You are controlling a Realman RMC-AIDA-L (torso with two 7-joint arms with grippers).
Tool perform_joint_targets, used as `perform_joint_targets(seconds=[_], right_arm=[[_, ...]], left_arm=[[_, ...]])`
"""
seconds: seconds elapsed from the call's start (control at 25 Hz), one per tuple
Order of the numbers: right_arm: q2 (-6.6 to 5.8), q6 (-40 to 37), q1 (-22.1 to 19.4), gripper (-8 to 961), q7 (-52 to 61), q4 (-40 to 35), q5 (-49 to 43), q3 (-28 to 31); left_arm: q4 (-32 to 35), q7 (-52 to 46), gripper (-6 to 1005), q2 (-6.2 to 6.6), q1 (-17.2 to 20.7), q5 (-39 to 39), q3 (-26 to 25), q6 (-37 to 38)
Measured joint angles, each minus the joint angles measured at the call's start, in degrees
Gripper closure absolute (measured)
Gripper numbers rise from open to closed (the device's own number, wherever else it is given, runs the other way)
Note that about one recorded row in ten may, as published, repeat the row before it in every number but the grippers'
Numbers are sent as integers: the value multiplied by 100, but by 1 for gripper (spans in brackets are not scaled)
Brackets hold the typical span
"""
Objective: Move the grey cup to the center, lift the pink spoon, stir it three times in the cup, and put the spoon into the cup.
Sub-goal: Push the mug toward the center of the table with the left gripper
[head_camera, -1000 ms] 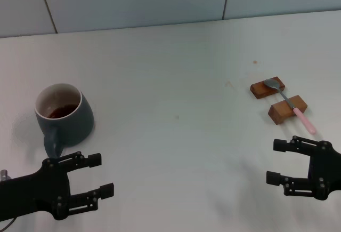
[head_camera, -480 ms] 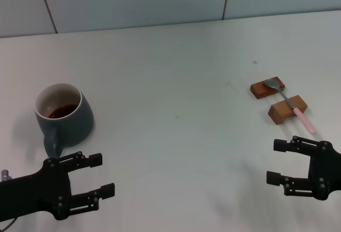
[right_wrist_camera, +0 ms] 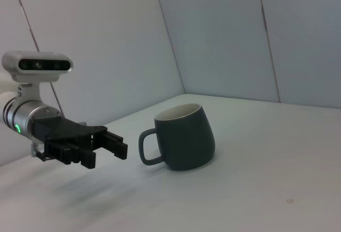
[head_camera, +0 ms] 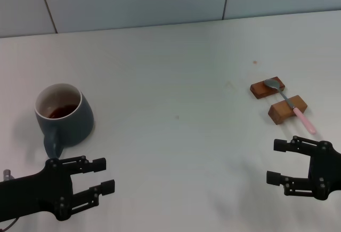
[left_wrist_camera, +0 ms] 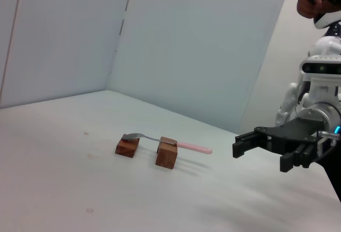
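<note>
The grey cup (head_camera: 64, 116) stands upright at the table's left, dark liquid inside, its handle turned toward the near edge; the right wrist view shows the cup (right_wrist_camera: 186, 138) too. On the right, the pink spoon (head_camera: 290, 104) lies across two wooden blocks, bowl on the far one and pink handle sticking out past the near one; the left wrist view also catches the spoon (left_wrist_camera: 176, 144). My left gripper (head_camera: 108, 174) hovers open just in front of the cup's handle, apart from it. Open and empty, my right gripper (head_camera: 272, 161) hangs near the front edge, short of the spoon's handle.
Two brown wooden blocks (head_camera: 267, 88) (head_camera: 287, 110) carry the spoon. The white table (head_camera: 176, 72) runs back to a tiled wall. A few small specks mark the tabletop near the blocks.
My left gripper's fingers have drawn slightly closer together and shifted a touch right. Cup, spoon and right arm have stayed put.
</note>
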Motion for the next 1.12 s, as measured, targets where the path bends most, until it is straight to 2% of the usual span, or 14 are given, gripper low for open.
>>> perform_joint_targets(seconds=[0.12, 0.32, 0.64, 0.68, 0.84, 0.96, 1.12], right_arm=[[0, -1, 1, 124, 0, 0, 6, 0], [0, -3, -5, 124, 0, 0, 14, 0], [-1, -7, 3, 124, 0, 0, 17, 0], [-2, -8, 4, 124, 0, 0, 17, 0], [-8, -9, 5, 124, 0, 0, 17, 5], [-14, -9, 6, 124, 0, 0, 17, 7], [-17, -10, 0, 125, 1, -6, 17, 9]], left_arm=[[-15, 0, 289, -10, -15, 0, -24, -2], [-1, 0, 490, -13, 12, 0, -58, -8], [-14, 0, 901, -15, -5, -27, -113, 12], [-11, 0, 921, -25, -3, -35, -182, 43], [0, 21, 1001, -59, -1, -48, -747, 180], [1, 207, 1001, -134, -1, -52, -1594, 141], [3, 625, 1001, -252, 5, -53, -2350, 64]])
